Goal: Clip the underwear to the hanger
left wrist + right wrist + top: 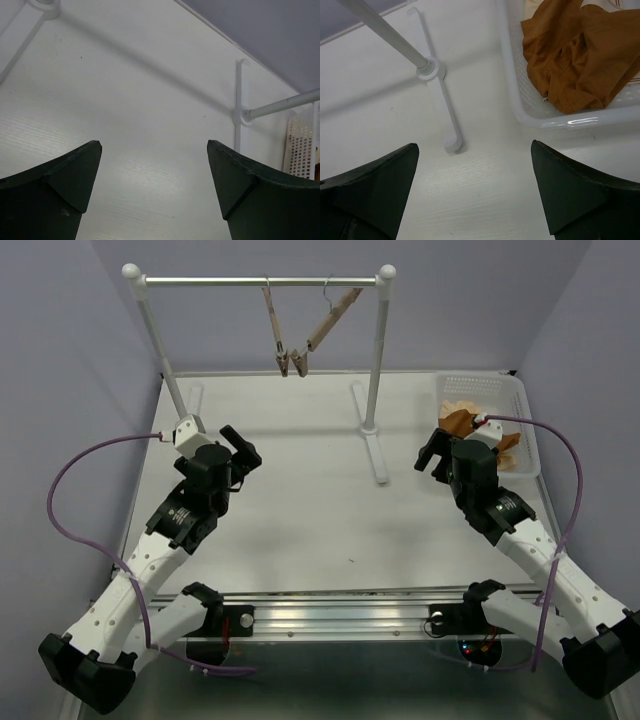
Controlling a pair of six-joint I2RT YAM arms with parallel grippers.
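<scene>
The left gripper [154,145] and right gripper [474,145] gape, released — the underwear [580,55] lies crumpled in the basket [560,120], clearest from the right wrist.

- A white bench [300,510] spreads beneath and ahead of the left claw [243,452] and the right claw [432,453]. Its matt surface shows fine grain lines and a soft sheen.
- Pale lavender walls close it in: the back wall [260,255] far ahead of both claws, the left side wall [60,390] outward of the left claw, and the right side wall [600,340] outward of the right claw.
- A white clothes rack stands ahead of the claws, with its rail [230,281] high between the left post [161,350] and the right post [379,350].
- The right post's flat foot [372,445] lies on the bench, ahead and inward of the right claw.
- A soft grey shadow [150,62] crosses the bench ahead of the left claw.
- An aluminium strip [330,615] edges the bench behind both claws.
</scene>
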